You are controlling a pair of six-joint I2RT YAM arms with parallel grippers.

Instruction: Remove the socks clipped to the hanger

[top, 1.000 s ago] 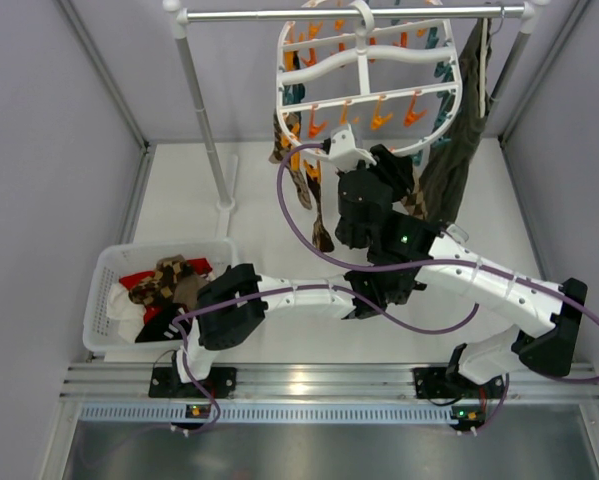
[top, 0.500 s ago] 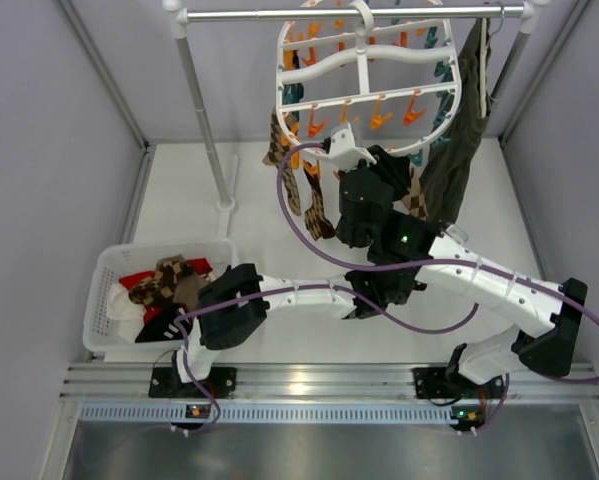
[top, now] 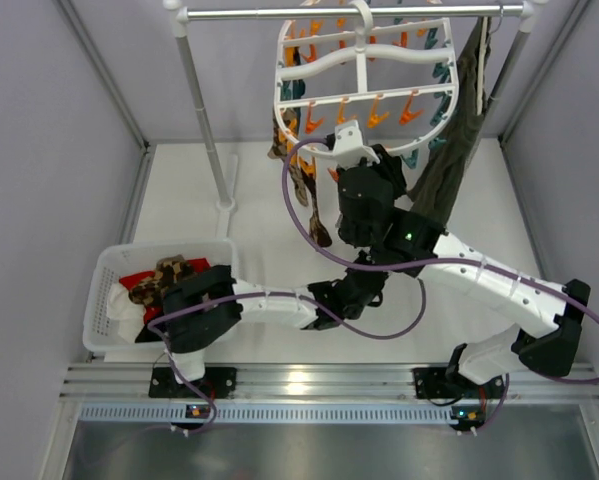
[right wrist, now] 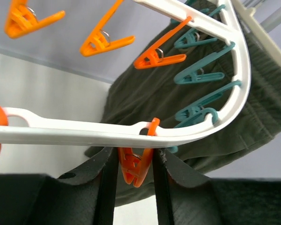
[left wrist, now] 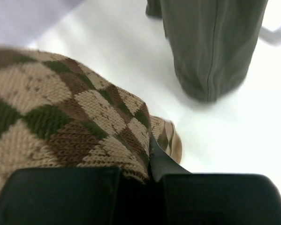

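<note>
Since a second ago my left arm has drawn back toward 8 o'clock, and its shoulder block now overlaps the near right corner of the white laundry basket (top: 104,290) in the top view. The left gripper (left wrist: 152,176) is clamped tight on an argyle sock (left wrist: 70,117), which is off the hanger (top: 362,60) and over the table (top: 179,200). The argyle patch that showed beside the right wrist has gone from there.

A second argyle sock (top: 301,185) hangs clipped at the hanger's left rim, at 11 o'clock.

The right gripper (right wrist: 134,159) has hardly moved from the hanger's near rim. Its fingers press both sides of an orange clip (right wrist: 135,169) under that rim.

The olive garment (top: 449,165) hangs just beside the right wrist at 1 o'clock, so that side is tight. Bare table lies at 10 o'clock, between the stand pole (top: 204,110) and the left wall, and at 3 o'clock beyond the right forearm.
</note>
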